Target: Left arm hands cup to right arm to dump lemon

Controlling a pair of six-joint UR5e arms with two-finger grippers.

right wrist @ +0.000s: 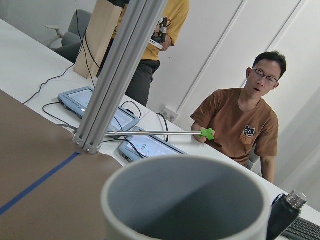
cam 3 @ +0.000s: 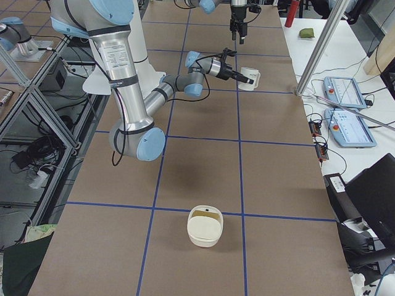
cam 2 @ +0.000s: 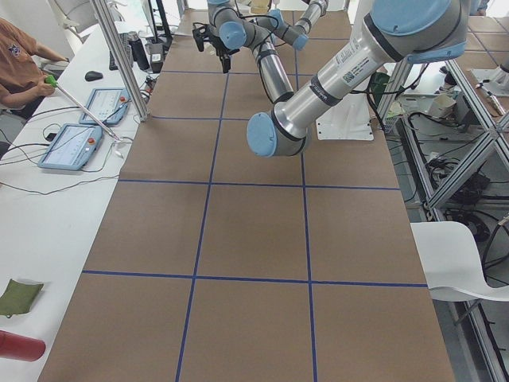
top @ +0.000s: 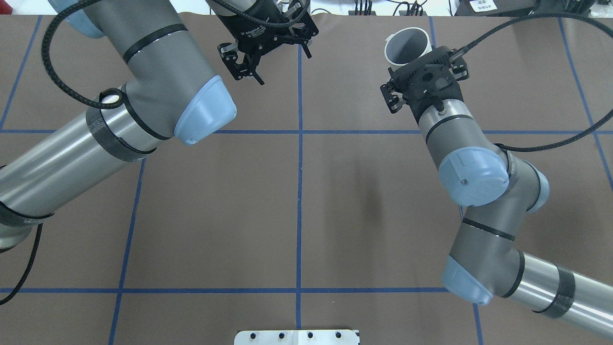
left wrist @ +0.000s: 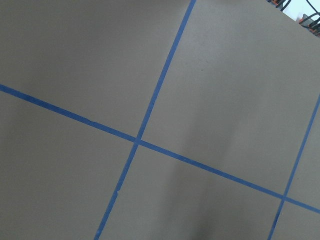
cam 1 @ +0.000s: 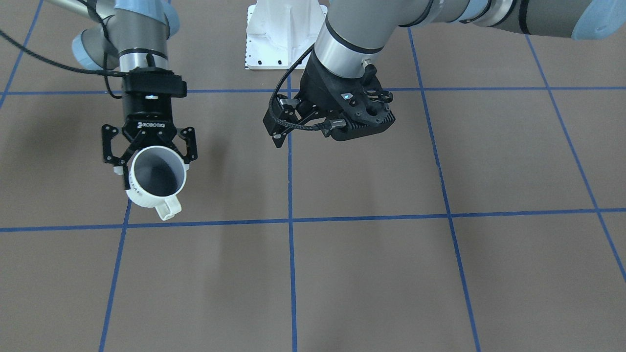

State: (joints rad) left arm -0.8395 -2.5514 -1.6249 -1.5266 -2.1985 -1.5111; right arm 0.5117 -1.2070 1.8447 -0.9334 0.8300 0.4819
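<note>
Cup (cam 1: 156,178), cream-white with a grey inside, sits in the right gripper (cam 1: 150,161), whose 2 black fingers clamp its wall from either side. It is held clear above the desk (cam 1: 391,274), on the robot's right half and toward the operators' edge. Its mouth faces up, roughly level. The squarish handle (cam 1: 168,209) points away from the gripper, toward the operators' edge. The right wrist view looks over the rim into the grey inside, but the bottom is cut off there.

The right arm (top: 471,175) reaches out from the robot's edge in a bent line to hold it.

The left gripper (top: 286,69) hangs near the desk's middle line, also toward the operators' edge, with its jaws spread and nothing between them. It is well apart from the cup. The left arm (top: 143,72) comes in across the left half, and its wrist view shows mostly brown desk surface crossed by blue tape lines (left wrist: 150,107).
</note>
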